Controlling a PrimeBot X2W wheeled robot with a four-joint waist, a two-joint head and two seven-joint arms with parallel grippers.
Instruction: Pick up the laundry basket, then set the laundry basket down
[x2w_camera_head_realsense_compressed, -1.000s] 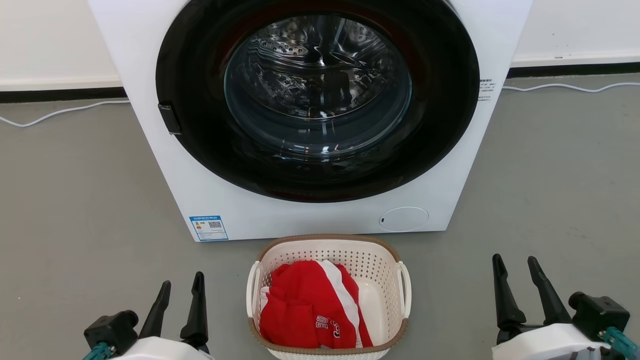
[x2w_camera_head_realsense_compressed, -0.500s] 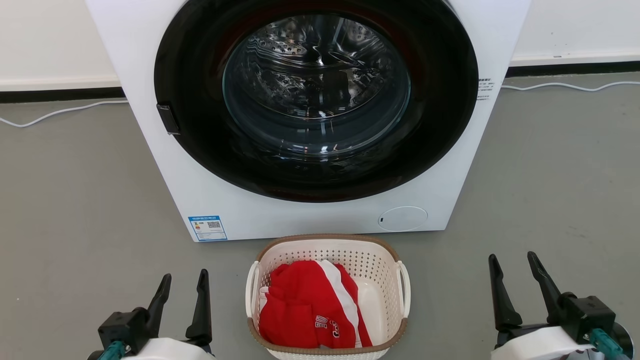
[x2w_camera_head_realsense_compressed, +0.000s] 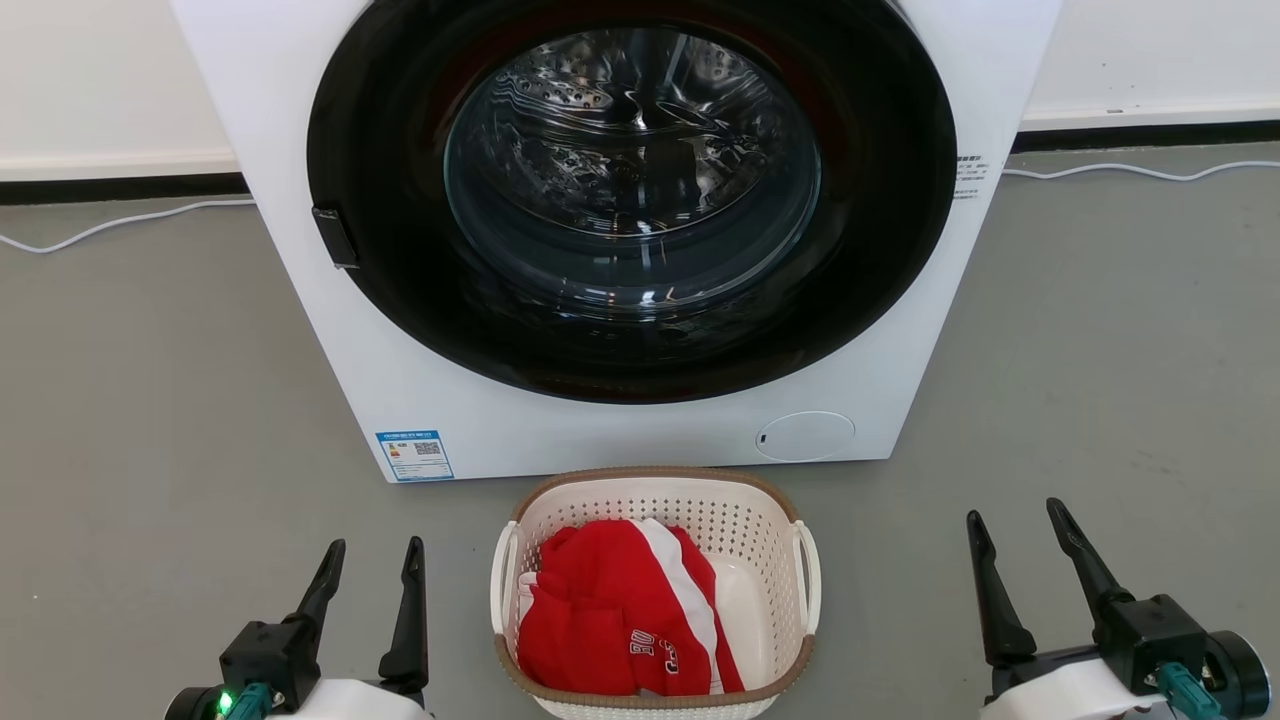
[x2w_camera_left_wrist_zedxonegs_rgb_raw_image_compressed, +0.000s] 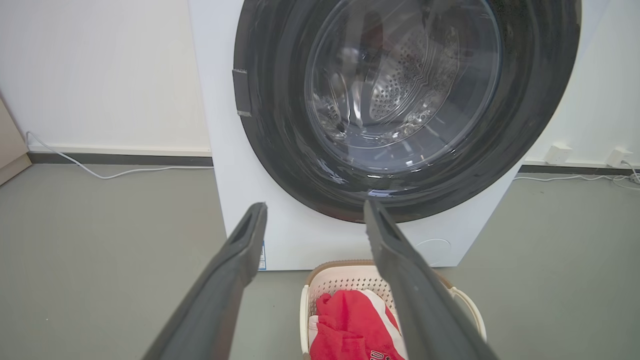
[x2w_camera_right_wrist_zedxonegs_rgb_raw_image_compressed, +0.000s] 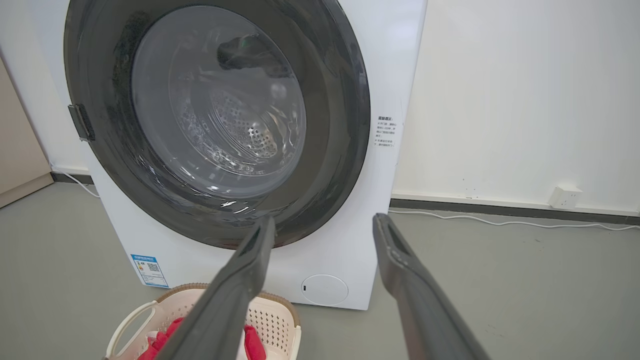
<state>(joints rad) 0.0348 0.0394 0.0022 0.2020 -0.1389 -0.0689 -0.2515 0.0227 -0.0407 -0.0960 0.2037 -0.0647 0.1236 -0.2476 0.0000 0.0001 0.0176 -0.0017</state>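
- The laundry basket sits on the floor, right in front of the washing machine, under its round door.
- A red cloth lies inside it.
- The left tool is in front of the washing machine, near its left corner. Its two fingers are spread apart and hold nothing.
- The right tool is in front of the washing machine, out past its right corner. Its fingers are spread apart and hold nothing too.
- The basket looks light. It is thin plastic with lots of little holes, so it may bend if squeezed hard.
- The smooth plastic could slip.
- Good spots to grab are the left loop handle and the right loop handle, one tool on each, so it stays level and the cloth stays in.
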